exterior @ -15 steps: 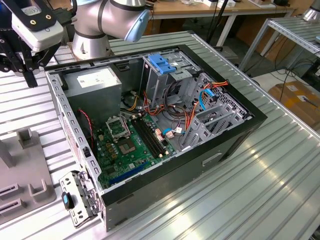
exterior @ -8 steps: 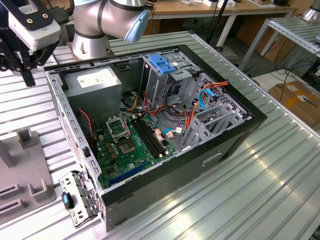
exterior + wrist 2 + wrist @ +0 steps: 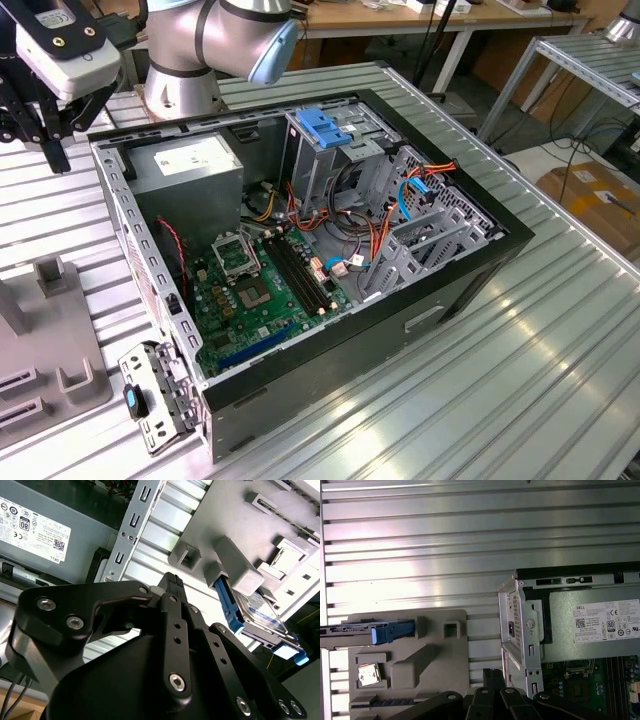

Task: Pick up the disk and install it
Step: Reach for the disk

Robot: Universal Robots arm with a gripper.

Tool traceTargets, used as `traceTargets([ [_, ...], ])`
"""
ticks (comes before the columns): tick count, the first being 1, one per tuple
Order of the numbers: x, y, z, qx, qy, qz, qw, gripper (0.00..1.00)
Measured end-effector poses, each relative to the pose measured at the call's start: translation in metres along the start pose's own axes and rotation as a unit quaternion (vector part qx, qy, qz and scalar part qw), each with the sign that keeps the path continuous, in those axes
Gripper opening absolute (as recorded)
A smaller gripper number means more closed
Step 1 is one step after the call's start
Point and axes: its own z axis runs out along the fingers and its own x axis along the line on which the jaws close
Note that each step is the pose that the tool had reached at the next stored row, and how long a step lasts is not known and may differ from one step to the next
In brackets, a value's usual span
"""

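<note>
Hanging outside the open PC case (image 3: 480,250), off its power-supply corner toward the exterior view's left, the gripper (image 3: 45,140) is seen above the ribbed bench (image 3: 520,400); it is shut on nothing. The disk (image 3: 262,611) (image 3: 347,630) is not yet picked up: in both wrist views it is found standing on edge in a slot of the grey holder (image 3: 435,655), w/ a blue rail (image 3: 395,629) along its edge, apart from the gripper. The holder is laid flat on the bench just beside the case, on that same side. Inside the case, the grey power supply (image 3: 205,188) w/ a white sticker (image 3: 190,155) is set in the corner nearest the gripper. The green circuit board (image 3: 255,300) is laid on the case floor next to it. Further toward the exterior view's right, a blue latch (image 3: 325,125) is seen atop the drive cage (image 3: 318,165), and orange & blue cables (image 3: 440,167) are bunched by the case's far wall.
</note>
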Motion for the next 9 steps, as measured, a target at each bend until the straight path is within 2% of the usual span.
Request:
traceTargets([
  [5,0.0009,-0.0001,0.0000,0.0000,0.0000,0.000,1.00000,0.11],
  [9,0.0103,-0.0006,-0.0001,0.0000,0.0000,0.000,1.00000,0.11],
])
